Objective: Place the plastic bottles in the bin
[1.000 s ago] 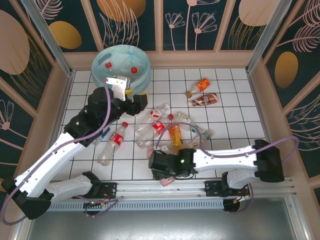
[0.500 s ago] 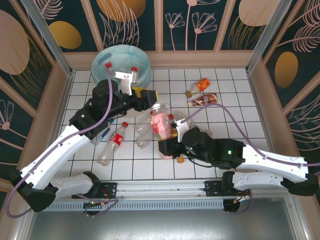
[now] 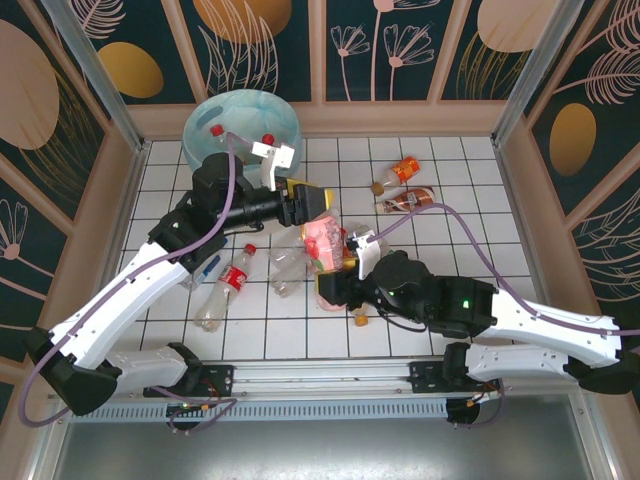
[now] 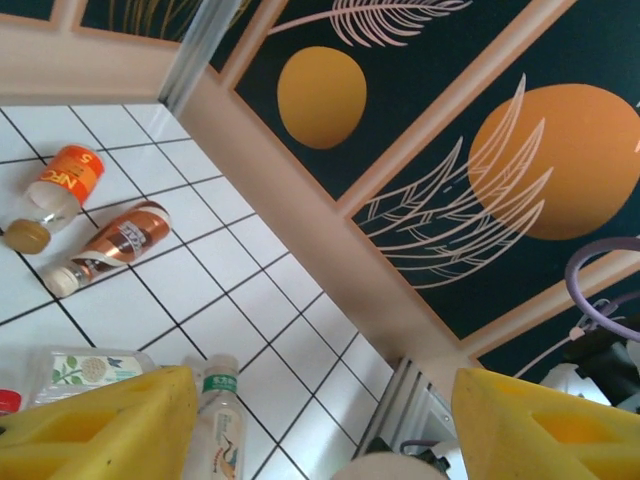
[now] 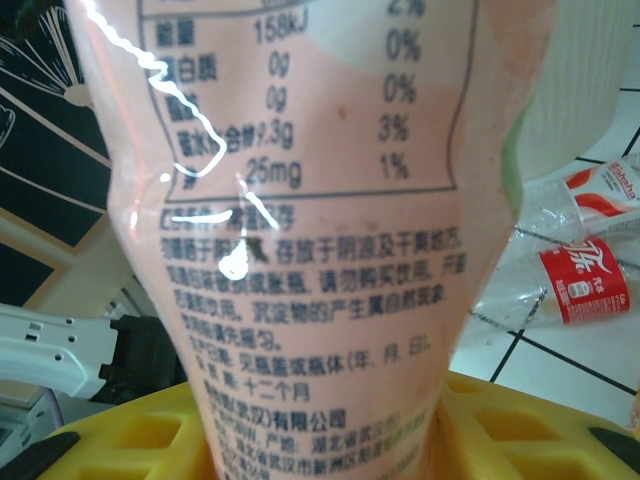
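White tiles (image 3: 470,230) hold the loose bottles (image 3: 232,283), so with your right gripper (image 3: 332,285) clamped on the pink bottle (image 3: 322,240) mid-table, hold it steady for the left gripper (image 3: 312,203), whose jaws gape empty, to take and carry to the far-left bin (image 3: 240,103).

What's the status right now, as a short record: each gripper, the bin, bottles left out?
left gripper: open, empty
right gripper: shut on pink bottle
bin: far left corner, two red-capped bottles inside
on table: orange bottle, brown bottle, red-label bottle, several more
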